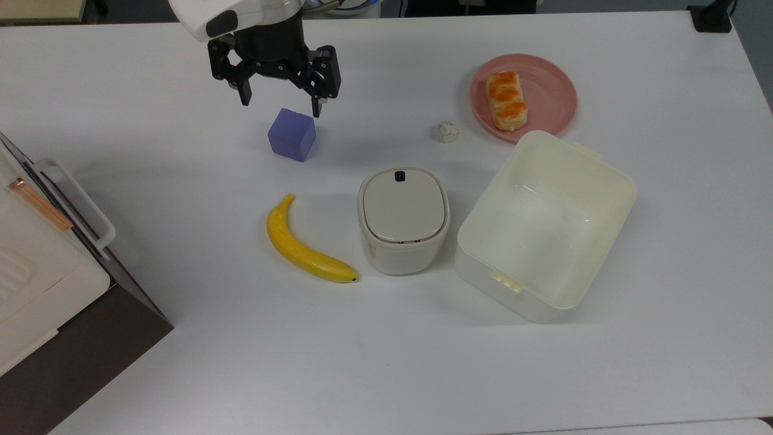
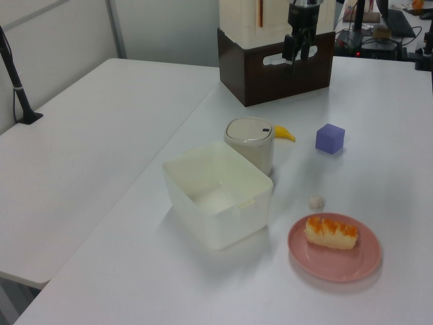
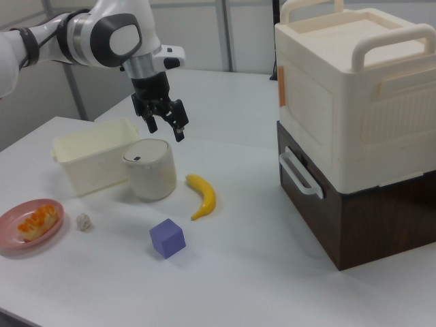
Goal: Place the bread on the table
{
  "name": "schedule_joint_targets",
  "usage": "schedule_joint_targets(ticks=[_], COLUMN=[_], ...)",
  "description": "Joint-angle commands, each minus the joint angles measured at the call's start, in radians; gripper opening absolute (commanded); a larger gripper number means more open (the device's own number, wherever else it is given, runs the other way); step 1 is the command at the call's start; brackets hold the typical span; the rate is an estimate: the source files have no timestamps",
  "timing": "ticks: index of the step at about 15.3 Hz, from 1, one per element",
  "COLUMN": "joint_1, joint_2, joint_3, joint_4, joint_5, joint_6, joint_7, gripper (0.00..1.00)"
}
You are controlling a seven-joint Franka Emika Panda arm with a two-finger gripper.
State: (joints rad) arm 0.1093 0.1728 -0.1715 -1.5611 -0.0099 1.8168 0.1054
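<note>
Gripper (image 1: 281,103): fingers spread apart, holding nothing, raised above the table (image 1: 386,362) near the purple cube (image 1: 292,134).
Bread (image 1: 506,101): lying on the pink plate (image 1: 552,90), well apart from the gripper.
Beside the plate: small whitish ball (image 1: 447,131), open cream box (image 1: 543,226).

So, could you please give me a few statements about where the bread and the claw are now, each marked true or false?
1. The bread lies on the pink plate. True.
2. The claw holds the bread. False: it hangs open and empty above the purple cube.
3. The banana lies inside the white bin. False: it lies on the table.
4. The lidded pot stands between banana and bin in the top view. True.
</note>
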Motion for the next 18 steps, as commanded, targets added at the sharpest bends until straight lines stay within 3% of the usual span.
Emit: schedule_joint_targets(ticks=[1, 18], joint_1=[0.007, -0.017], joint_2=[-0.015, -0.033], joint_3=[-0.013, -0.016], joint_4=[0.009, 0.012], joint_5=[0.004, 0.008], joint_6=[-0.037, -0.088], joint_7=[-0.020, -0.061], gripper=[1.00, 1.00])
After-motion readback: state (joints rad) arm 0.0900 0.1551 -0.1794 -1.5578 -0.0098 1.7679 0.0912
